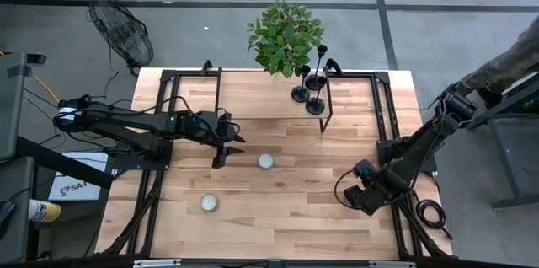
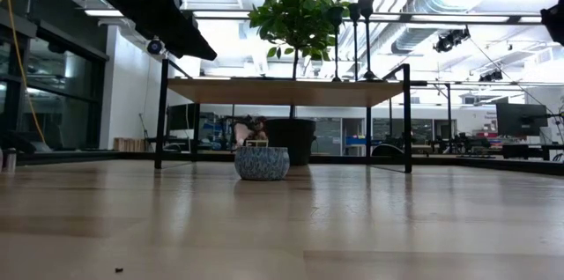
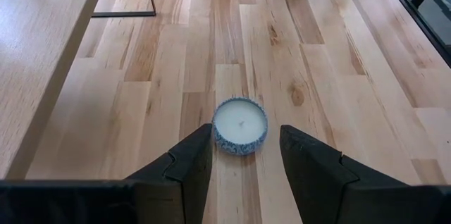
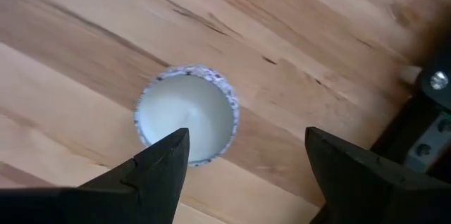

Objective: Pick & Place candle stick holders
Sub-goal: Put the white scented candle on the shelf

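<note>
Three slim black metal candle stick holders (image 1: pixel 310 83) stood untouched; we held both tools, left tool (image 3: pixel 245 155) and right tool (image 4: pixel 243 157), open and empty above white round candles (image 3: pixel 240 124), risking wrong grabs.

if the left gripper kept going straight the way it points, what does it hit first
Most likely the small white candle lying just ahead of the open left gripper, in line with the gap between its fingers. How high the gripper sits above the table is unclear, so it might pass over it.

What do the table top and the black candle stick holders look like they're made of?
Table top: looks like light wood planks with a smooth, faintly glossy finish; grain, seams and knots show. Candle stick holders: probably matte black metal, judging by the thin dark stems, though painted wood or plastic is possible.
</note>
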You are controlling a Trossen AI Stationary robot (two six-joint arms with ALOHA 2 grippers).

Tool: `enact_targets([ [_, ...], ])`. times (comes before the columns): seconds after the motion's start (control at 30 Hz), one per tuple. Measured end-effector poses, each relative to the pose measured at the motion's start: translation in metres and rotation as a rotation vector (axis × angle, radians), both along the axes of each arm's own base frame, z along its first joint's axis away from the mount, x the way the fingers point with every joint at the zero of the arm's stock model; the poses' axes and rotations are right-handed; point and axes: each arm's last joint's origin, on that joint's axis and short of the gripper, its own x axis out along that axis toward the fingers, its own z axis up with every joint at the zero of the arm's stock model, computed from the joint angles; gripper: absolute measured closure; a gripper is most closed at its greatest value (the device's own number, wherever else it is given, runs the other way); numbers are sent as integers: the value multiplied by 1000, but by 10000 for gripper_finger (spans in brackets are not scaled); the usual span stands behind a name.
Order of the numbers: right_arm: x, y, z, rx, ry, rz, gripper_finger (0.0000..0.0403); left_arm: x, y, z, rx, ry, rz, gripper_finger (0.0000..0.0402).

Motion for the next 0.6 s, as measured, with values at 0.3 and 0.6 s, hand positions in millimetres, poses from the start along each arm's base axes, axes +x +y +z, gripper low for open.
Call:
enact_targets([
  [0.3,1,-8,4,-3,1,28,126,0,0,0,0,0,0,238],
  [0.6,-1,-10,9,6,-17,36,126,0,0,0,1,1,0,238],
])
